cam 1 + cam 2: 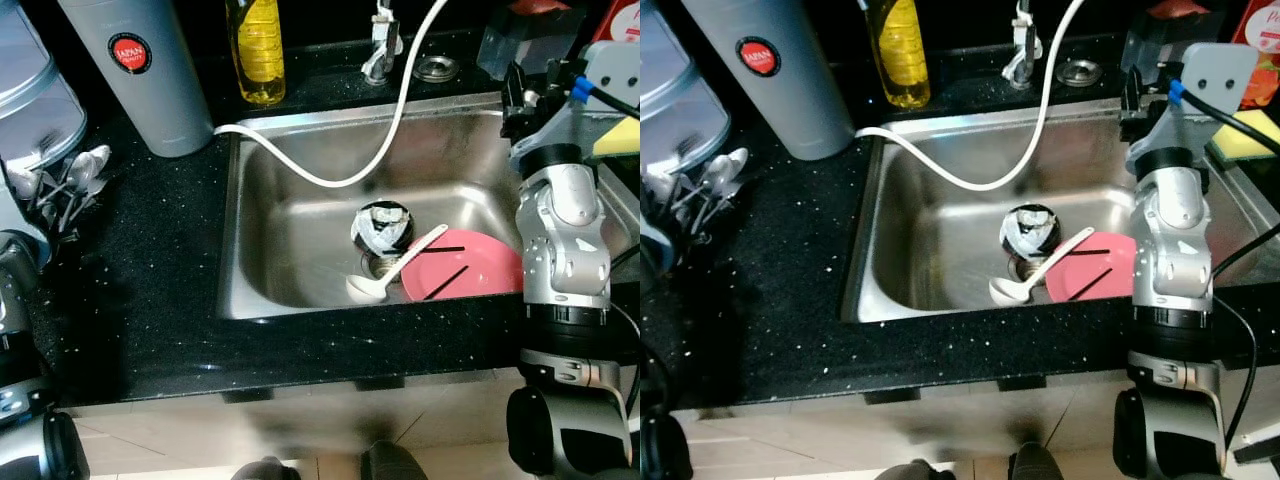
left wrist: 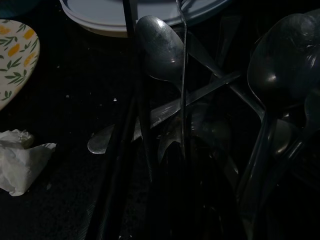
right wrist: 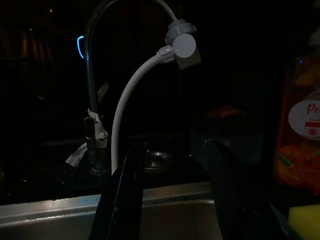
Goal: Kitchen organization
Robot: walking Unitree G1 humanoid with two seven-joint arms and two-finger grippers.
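Note:
A steel sink (image 1: 262,215) holds a black-and-white bowl (image 1: 381,226), a white ladle (image 1: 392,272) and a pink plate (image 1: 480,262) with black chopsticks (image 1: 446,282) across it. My right gripper (image 1: 520,100) hangs over the sink's back right corner, open and empty. In the right wrist view its black fingers (image 3: 125,190) stand apart and face the tap (image 3: 92,90). A pile of metal spoons (image 1: 62,180) lies on the black counter at the far left, by my left arm (image 1: 18,330). The left wrist view looks closely down on the spoons (image 2: 160,50).
A white hose (image 1: 390,120) runs from the tap across the sink to the counter. A grey flask (image 1: 140,70) and a yellow bottle (image 1: 256,50) stand behind. A yellow sponge (image 1: 1250,135) lies at right. Pale blue containers (image 1: 30,90), a patterned plate (image 2: 15,55) and a crumpled tissue (image 2: 20,160) are at left.

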